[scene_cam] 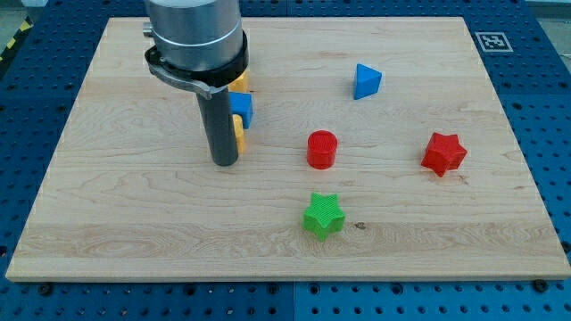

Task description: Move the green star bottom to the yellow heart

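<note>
Worktop [107,205] is a pale wooden board lying on a blue perforated base [544,107]. My tip [224,163] rests on the wood in the view's left half. No hand is fitted; the arm ends in the plain dark rod. Just right of the rod, touching or nearly so, sits a blue block [242,107] among yellow pieces [239,135], partly hidden, shapes unclear. Green star [323,216] lies toward the view's bottom centre, well apart from my tip. Red cylinder [322,149] stands just above the star. Red star [443,153] lies at the view's right. Blue triangular block [366,81] lies toward the view's top.
</note>
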You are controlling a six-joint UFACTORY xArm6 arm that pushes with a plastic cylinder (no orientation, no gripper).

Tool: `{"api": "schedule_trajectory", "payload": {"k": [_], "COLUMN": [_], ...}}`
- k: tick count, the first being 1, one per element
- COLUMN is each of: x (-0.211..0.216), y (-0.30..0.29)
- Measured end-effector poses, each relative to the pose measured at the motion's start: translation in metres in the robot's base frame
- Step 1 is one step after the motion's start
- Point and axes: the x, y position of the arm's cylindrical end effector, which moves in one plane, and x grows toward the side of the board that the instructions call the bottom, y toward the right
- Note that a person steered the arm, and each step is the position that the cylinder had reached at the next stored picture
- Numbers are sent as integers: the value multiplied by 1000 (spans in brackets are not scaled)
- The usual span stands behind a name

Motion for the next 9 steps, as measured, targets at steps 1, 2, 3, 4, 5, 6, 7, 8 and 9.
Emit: {"api": "schedule_trajectory", "payload": {"k": [1,2,3,4,5,6,7,8,9], "x": [2,13,17,21,22,24,37,52,64], "y": [2,31,75,115,116,126,151,168,175]}}
